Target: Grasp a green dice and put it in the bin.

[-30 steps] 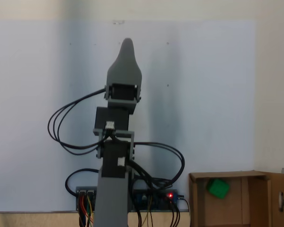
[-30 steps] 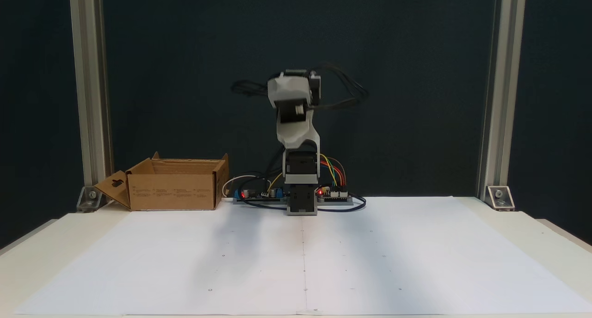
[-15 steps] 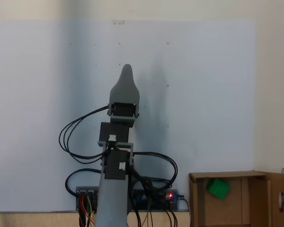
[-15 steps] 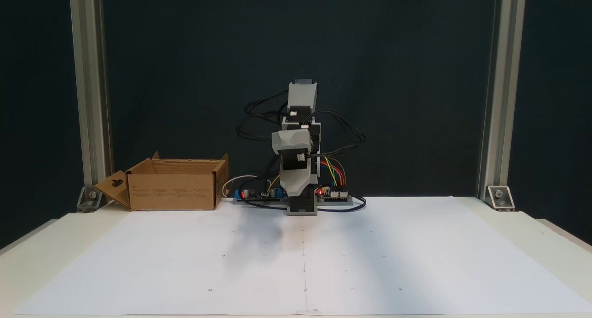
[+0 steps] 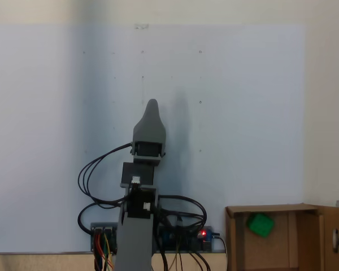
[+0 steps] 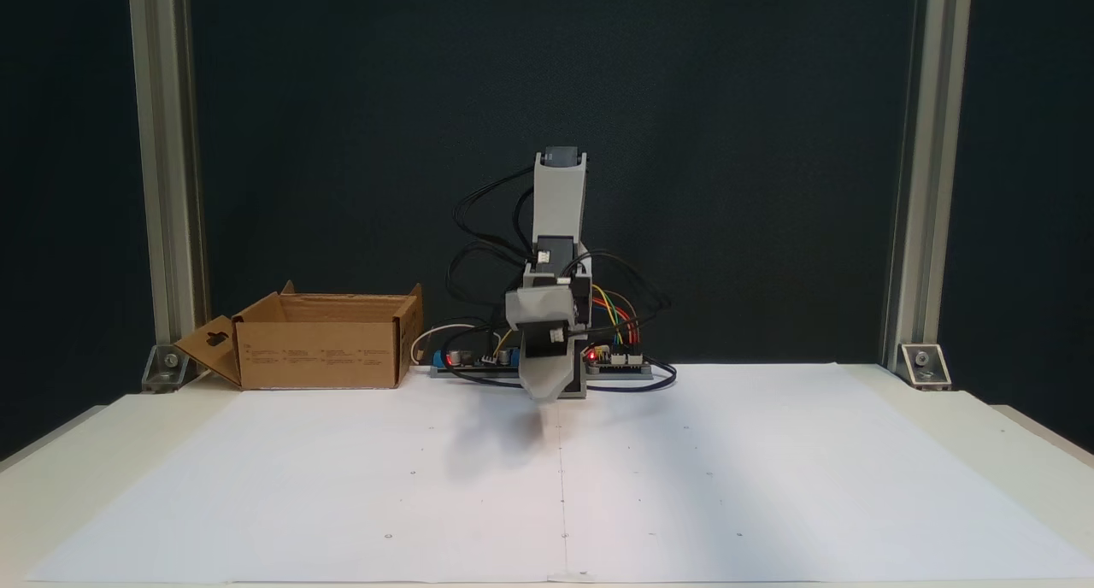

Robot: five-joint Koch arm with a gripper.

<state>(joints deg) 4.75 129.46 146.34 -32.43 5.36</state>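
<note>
The arm [image 6: 560, 220] has folded down (jaws near the paper [image 6: 769, 485]).

The desk [image 6: 1017, 451] under me is wearing a white paper sheet [image 6: 726, 485] over most of its top. At the back edge my base [image 6: 557, 381] and circuit boards [image 6: 617, 361] are sitting. Toward the back left corner in that view, the bin [image 6: 320, 353] is resting.

Green dice [image 5: 260, 224] inside cardboard bin [image 5: 282, 243]
</note>
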